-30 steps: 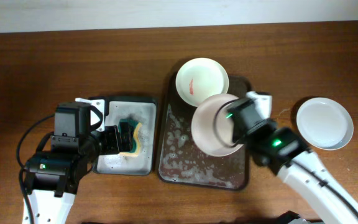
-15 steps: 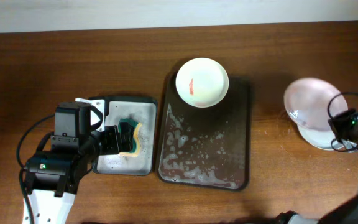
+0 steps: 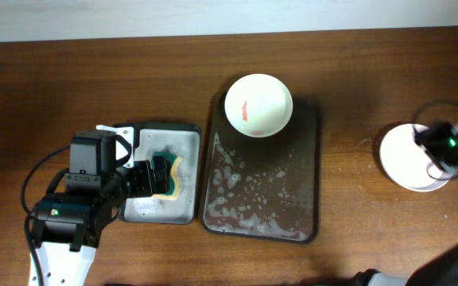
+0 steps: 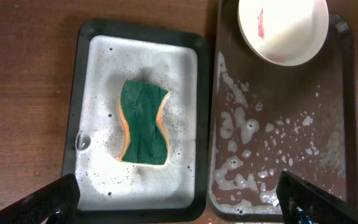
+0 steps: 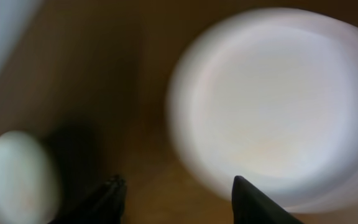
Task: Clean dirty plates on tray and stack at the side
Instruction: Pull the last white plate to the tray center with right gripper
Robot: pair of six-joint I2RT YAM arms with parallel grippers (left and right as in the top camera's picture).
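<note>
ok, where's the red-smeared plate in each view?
Overhead: smeared plate top centre, on the upper end of the brown tray.
Left wrist: top right, same tray end.
Right wrist: too blurred; a pale blob lower left may be it.
Shared landmark: the foamy tray, overhead and left wrist only.

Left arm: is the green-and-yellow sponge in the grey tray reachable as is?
Probably yes. The left gripper hangs open over the green-and-yellow sponge, which lies flat in the grey rectangular tray with nothing covering it.
</note>
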